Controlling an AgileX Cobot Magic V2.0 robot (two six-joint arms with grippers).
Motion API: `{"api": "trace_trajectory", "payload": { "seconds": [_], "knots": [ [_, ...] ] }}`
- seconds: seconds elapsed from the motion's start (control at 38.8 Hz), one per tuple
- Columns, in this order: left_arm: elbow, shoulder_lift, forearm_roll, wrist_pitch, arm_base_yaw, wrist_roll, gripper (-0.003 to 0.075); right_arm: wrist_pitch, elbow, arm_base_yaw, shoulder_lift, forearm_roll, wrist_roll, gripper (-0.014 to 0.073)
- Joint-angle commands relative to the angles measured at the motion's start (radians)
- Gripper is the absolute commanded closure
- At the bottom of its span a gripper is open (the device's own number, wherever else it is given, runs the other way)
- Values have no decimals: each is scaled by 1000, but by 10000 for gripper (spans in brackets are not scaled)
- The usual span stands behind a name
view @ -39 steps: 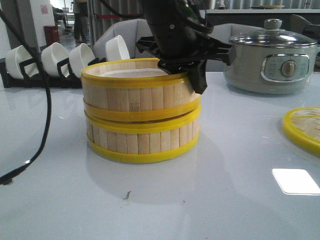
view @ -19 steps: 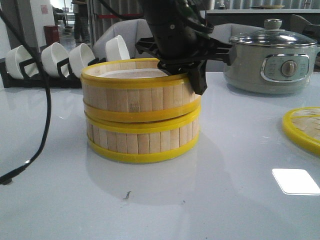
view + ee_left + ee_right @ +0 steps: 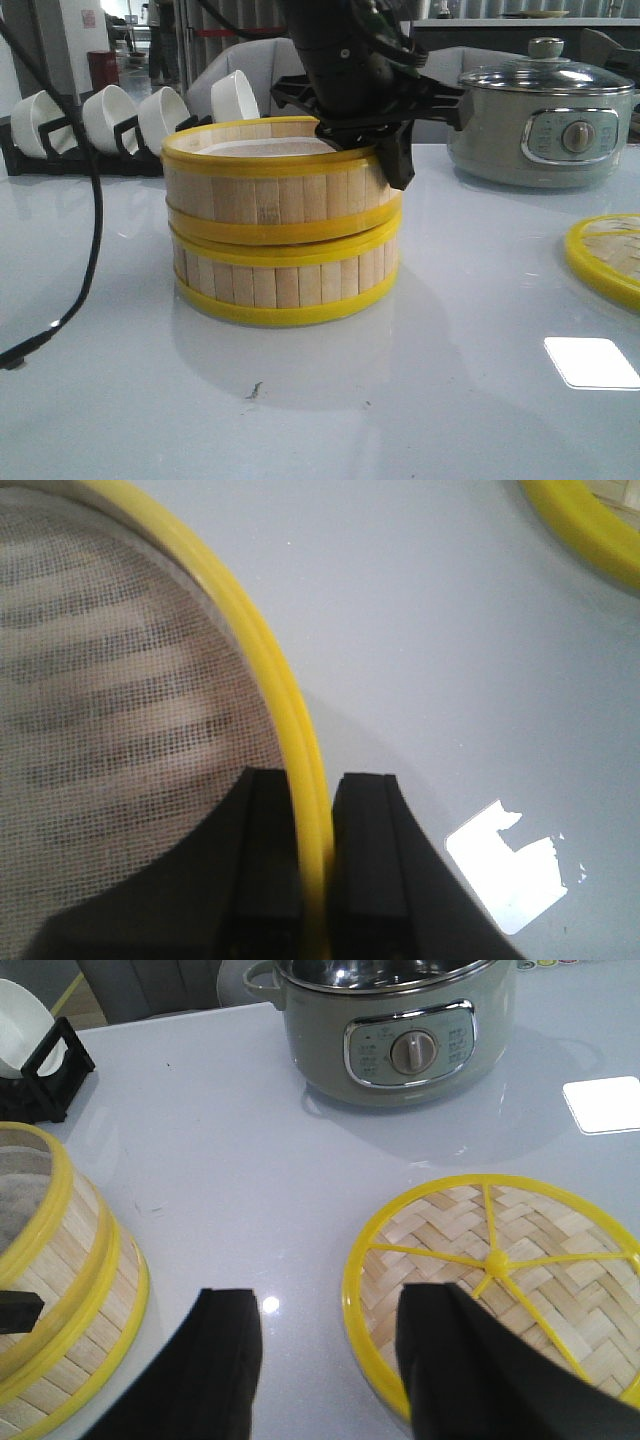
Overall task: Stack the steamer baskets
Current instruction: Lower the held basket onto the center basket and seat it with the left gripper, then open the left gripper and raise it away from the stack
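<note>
Left gripper is pinched onto the yellow top rim of the upper round steamer basket with pale bamboo slat walls: one black finger inside the wall over the white mesh liner, the other outside, rim filling the narrow gap between them. In the front view the same gripper comes down from above on the far-right side of that rim. Directly below it, the upper basket sits on the matching lower bamboo steamer basket, rims touching, slightly offset rather than flush; the lower one rests on the glossy pale grey worktop. Right gripper is partly open with nothing between its black fingers, hovering over bare worktop. Just beside it on one side lies the flat round woven bamboo lid with a yellow rim and yellow ridge spokes; on the other side, near but clear of it, the two stacked baskets. Beyond the lid stands the grey-green electric pot with a glass lid and front dial, well apart from the stack. Behind the stack, a black rack holding white bowls.
</note>
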Motion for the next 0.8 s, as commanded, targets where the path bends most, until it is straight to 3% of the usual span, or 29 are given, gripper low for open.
{"api": "trace_trajectory", "payload": {
  "seconds": [0.0,0.15,0.28,0.57,0.77],
  "knots": [
    [-32,-87,-1,-64,-8,-7,581,-76,-35,-5,-6,-3,-11,160],
    [-32,-87,9,-73,-8,-7,398,-76,-35,-5,-6,-3,-11,160],
    [-32,-87,10,-81,-8,-7,288,-76,-35,-5,-6,-3,-11,160],
    [-42,-90,32,-88,-6,-7,279,-76,-35,-5,-6,-3,-11,160],
    [-141,-92,36,-55,-3,-11,279,-72,-34,-5,-6,-3,-11,160]
  ]
}}
